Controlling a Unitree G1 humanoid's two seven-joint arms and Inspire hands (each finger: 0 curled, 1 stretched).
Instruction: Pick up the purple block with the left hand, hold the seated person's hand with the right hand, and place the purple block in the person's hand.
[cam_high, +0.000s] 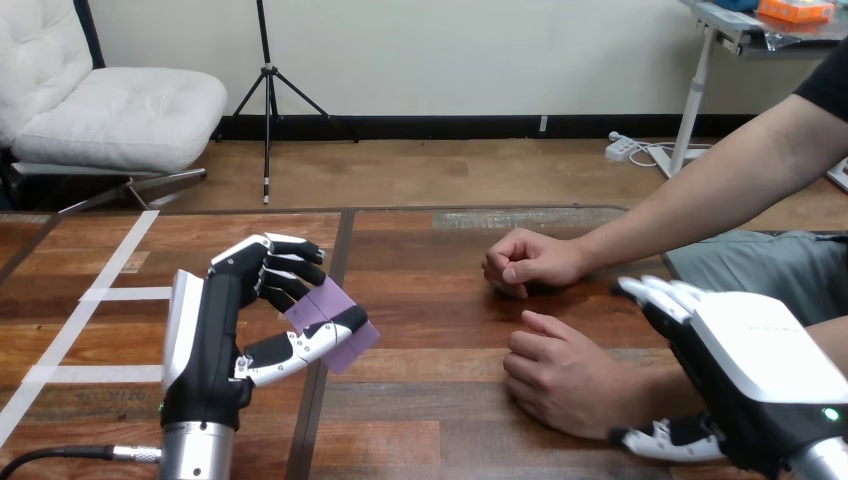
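Right hand (745, 370) is lowest, back up, open and moving over the wrist behind the person's nearer hand (565, 375); it does not grip; whether it rests there, cannot tell. That nearer hand lies palm down, loosely curled on the table (430, 300), so it has to turn up before it can receive anything.

Left hand (225, 320) is raised, pinching the purple block (320, 302) between thumb and curled fingers, clear of the wood and well apart from the person, apparently waiting on the palm.

Farthest, the person's other hand (525, 262) rests as a fist.
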